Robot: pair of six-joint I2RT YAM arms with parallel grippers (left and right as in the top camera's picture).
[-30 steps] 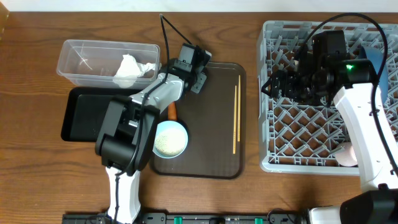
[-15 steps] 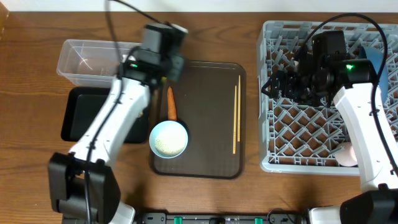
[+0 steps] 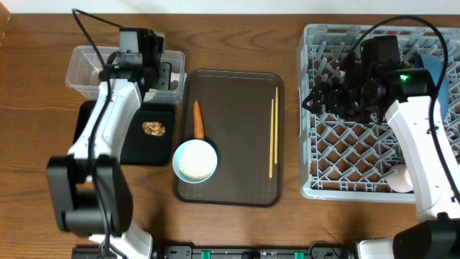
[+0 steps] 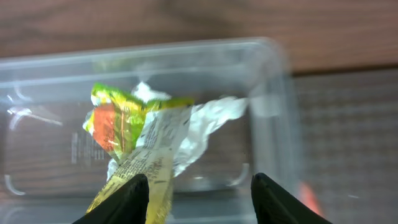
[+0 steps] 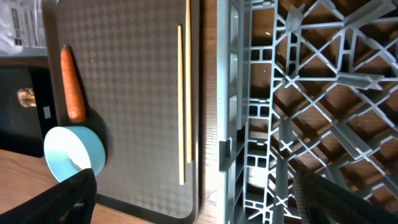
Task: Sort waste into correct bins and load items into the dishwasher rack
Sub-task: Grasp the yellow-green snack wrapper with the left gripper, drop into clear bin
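Lying just ahead of parted left tool [image 4: 198, 200], yellow-green wrapper [image 4: 127, 127], over clear tub [image 4: 261, 68]

Showing yellow-green and orange on the crumpled wrapper [image 4: 118, 121] in the clear tub [image 4: 155, 53], orange on the carrot [image 3: 198, 120], pale blue on the cup [image 5: 93, 149], diamond-patterned dark brown on the serving tray [image 5: 137, 93], grey on the rack [image 3: 345, 129] at right.

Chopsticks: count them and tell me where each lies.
2. One chopstick lies near the serving tray's right edge; the other chopstick runs parallel, nearer the rack. None seems hidden.
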